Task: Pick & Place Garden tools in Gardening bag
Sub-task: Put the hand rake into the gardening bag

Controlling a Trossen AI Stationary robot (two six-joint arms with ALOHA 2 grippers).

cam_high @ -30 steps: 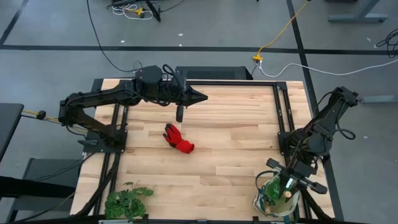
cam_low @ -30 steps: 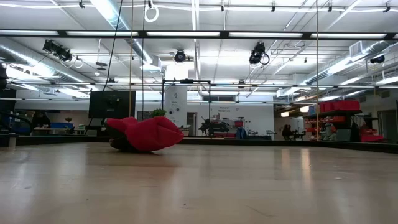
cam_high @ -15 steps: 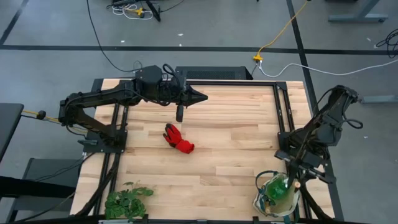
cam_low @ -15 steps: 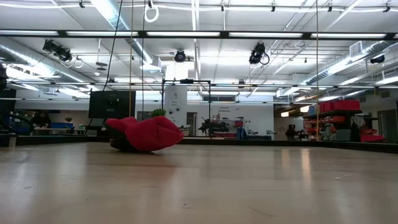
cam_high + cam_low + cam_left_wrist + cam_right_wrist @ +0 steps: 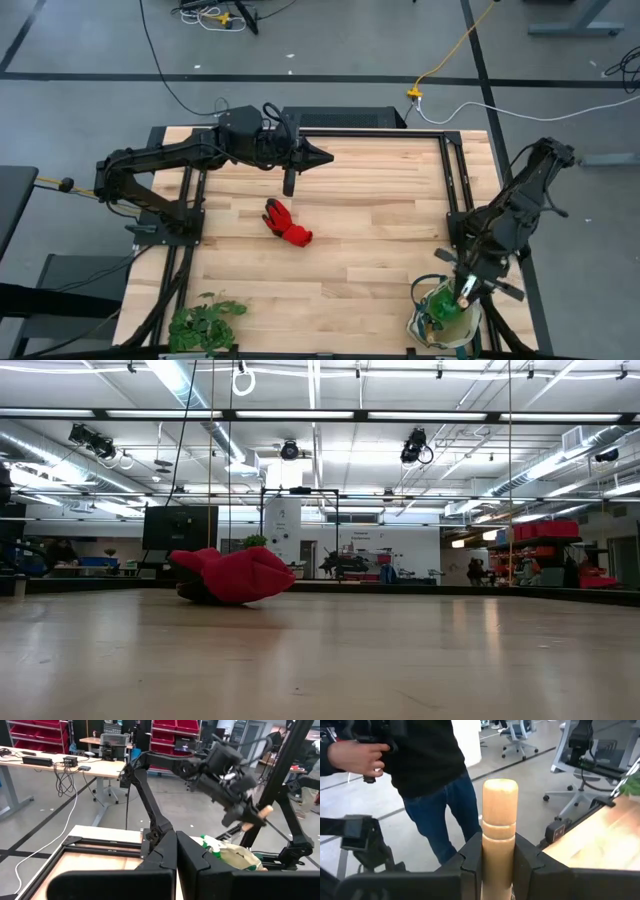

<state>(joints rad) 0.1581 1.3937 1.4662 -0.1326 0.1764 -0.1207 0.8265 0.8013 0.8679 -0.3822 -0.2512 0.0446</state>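
From above, the pale wooden desk [image 5: 370, 220] stands on grey floor strewn with cables; a red glove [image 5: 287, 224] lies mid-desk, a leafy bunch [image 5: 203, 322] at one near corner, the gardening bag [image 5: 440, 318] at the other. The left pincer [image 5: 322, 155] hangs closed and empty near the far edge. The right pincer [image 5: 463, 292] clamps a wooden tool handle [image 5: 499, 827] above the bag. The low view shows bright ceiling lights. In the right wrist view, a person [image 5: 427, 780] stands beyond.

Left arm [image 5: 170, 158]: matte black, jointed links, boxy wrist housing, black cable looped above it.
Right arm [image 5: 520, 205]: matte black, slender links, dark cable along the upper link.
Jaws, both arms: black, angular, blocky pads.
Markings: none legible.
Mounts: black frame rails.
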